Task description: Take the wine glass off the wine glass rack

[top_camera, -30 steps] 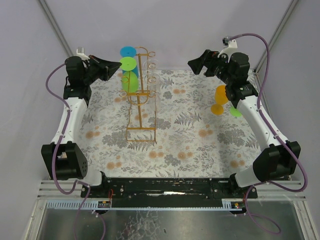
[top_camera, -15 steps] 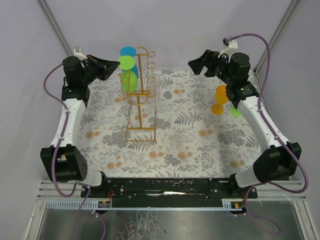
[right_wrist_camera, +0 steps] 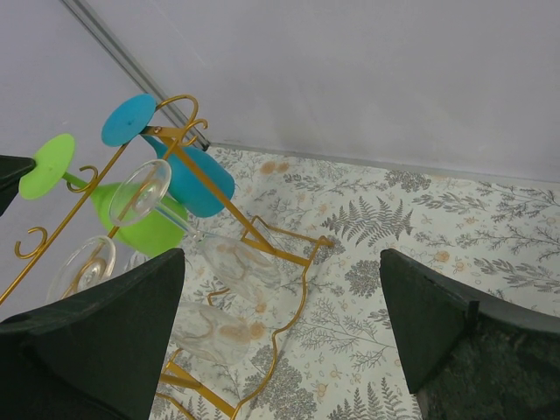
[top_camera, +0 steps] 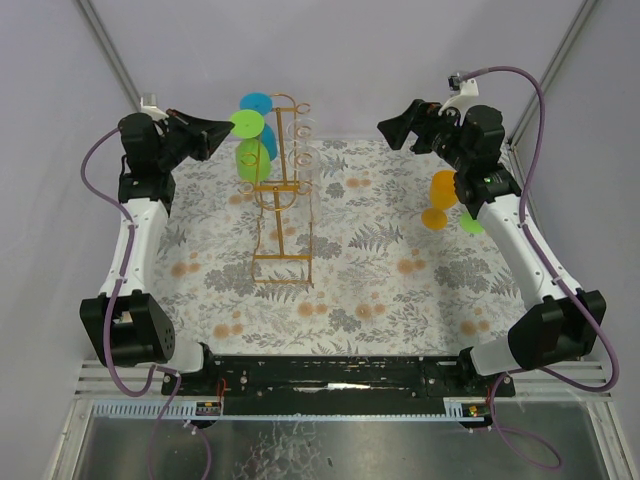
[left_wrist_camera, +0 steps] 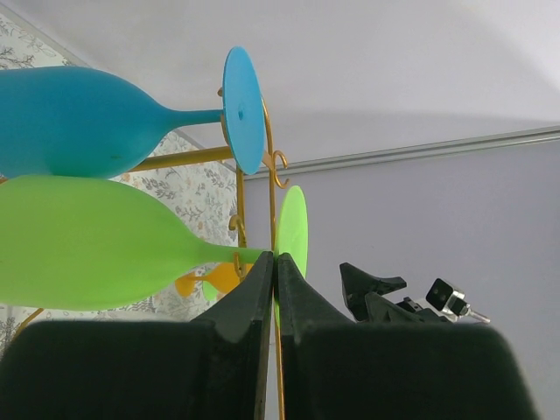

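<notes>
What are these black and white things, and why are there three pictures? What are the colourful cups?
They are two robot arms on a table with a flowery cloth. One picture looks down from above; the other two come from small cameras on each arm's wrist. A gold wire rack holds glasses: a blue wine glass, a green wine glass and clear glasses. The left gripper is pinched shut on the green wine glass's round foot. The right gripper is wide open, holding nothing. An orange glass stands by the right arm.

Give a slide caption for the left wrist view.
The left tool pinches the green glass by its foot; the blue glass hangs on the rack.
</notes>
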### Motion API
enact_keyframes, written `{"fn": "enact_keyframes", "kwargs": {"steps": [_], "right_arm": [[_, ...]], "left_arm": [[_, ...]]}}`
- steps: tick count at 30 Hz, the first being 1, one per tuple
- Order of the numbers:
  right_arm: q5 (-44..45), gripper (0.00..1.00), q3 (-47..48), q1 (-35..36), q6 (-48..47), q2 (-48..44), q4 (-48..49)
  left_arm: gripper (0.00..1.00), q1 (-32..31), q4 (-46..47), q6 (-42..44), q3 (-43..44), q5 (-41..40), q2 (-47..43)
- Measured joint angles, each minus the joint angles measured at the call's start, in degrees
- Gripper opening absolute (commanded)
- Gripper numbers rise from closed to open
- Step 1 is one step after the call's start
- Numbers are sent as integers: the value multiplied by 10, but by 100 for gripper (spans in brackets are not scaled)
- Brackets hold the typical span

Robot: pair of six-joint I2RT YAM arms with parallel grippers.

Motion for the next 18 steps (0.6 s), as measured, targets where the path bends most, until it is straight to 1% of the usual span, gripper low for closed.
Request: {"fn": "enact_keyframes", "kwargs": {"steps": [18], "right_arm": [[0, 99, -3, 0, -7, -4, -1]], "left_arm": [[0, 11, 0, 0, 0, -2, 0]]}}
